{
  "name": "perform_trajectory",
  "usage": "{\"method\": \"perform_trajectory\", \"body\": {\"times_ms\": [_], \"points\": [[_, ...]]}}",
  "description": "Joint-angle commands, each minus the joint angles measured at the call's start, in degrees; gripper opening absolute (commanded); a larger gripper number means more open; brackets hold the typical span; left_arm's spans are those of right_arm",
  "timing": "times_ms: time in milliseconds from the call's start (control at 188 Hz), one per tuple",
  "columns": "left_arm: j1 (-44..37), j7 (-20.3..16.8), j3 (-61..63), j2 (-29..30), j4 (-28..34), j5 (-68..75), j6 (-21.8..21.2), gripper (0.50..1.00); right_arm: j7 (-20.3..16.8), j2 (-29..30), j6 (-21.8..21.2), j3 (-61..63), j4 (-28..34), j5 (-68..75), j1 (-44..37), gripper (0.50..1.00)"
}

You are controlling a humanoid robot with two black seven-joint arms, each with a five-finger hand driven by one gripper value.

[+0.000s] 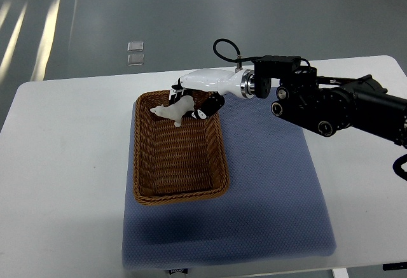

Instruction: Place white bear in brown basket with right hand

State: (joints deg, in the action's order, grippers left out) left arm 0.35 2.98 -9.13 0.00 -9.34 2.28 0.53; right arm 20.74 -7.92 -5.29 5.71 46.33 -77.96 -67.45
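A white table (63, 138) seen from above, with a blue mat (273, 189) laid across its middle. On the mat's left part sits a brown basket (180, 192), rectangular and woven, its inside bare apart from what hangs over its far end.

The robot's right arm (337, 106), black with a white forearm, reaches in from the right edge toward the basket's far end. Its right hand (194, 103) has the fingers curled around a small white bear (172, 111). The bear is held over the far end of the basket, just inside the far rim, with its body sticking out to the left of the fingers. Whether it touches the basket floor cannot be told. The left arm is out of sight.

The carrying step looks nearly done, with the bear already above the basket. The next move seems to call for lowering the hand a little and opening the fingers, so the bear drops inside the rim and not on it.
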Motion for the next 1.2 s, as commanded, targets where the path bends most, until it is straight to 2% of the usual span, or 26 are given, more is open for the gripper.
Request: {"method": "perform_trajectory", "body": {"times_ms": [0, 202, 336, 437, 570, 852, 1039, 1193], "points": [[0.00, 0.01, 0.08, 0.00, 0.03, 0.00, 0.00, 1.000, 0.00, 0.01, 0.72, 0.00, -0.01, 0.00, 0.39, 0.827], [0.00, 0.01, 0.08, 0.00, 0.03, 0.00, 0.00, 1.000, 0.00, -0.70, 1.25, 0.53, -0.10, 0.61, 0.48, 0.842], [0.00, 0.01, 0.08, 0.00, 0.03, 0.00, 0.00, 1.000, -0.09, -0.96, 3.62, 1.50, -1.15, 1.41, 1.09, 0.842], [0.00, 0.01, 0.08, 0.00, 0.03, 0.00, 0.00, 1.000, -0.18, -1.05, 5.29, 5.18, -3.26, 4.83, 3.99, 0.842], [0.00, 0.01, 0.08, 0.00, 0.20, 0.00, 0.00, 1.000, -0.26, -1.31, 5.38, 11.78, -6.77, 10.99, 8.21, 0.842], [0.00, 0.01, 0.08, 0.00, 0.20, 0.00, 0.00, 1.000, -0.35, -2.28, 5.29, 23.82, -12.93, 34.97, 17.00, 0.842], [0.00, 0.01, 0.08, 0.00, 0.20, 0.00, 0.00, 1.000, -0.35, -2.80, 5.20, 29.53, -13.45, 54.75, 21.30, 0.854], [0.00, 0.01, 0.17, 0.00, 0.12, 0.00, 0.00, 1.000, -0.26, -4.39, 4.85, 30.15, -13.37, 65.12, 23.41, 0.858]]}}
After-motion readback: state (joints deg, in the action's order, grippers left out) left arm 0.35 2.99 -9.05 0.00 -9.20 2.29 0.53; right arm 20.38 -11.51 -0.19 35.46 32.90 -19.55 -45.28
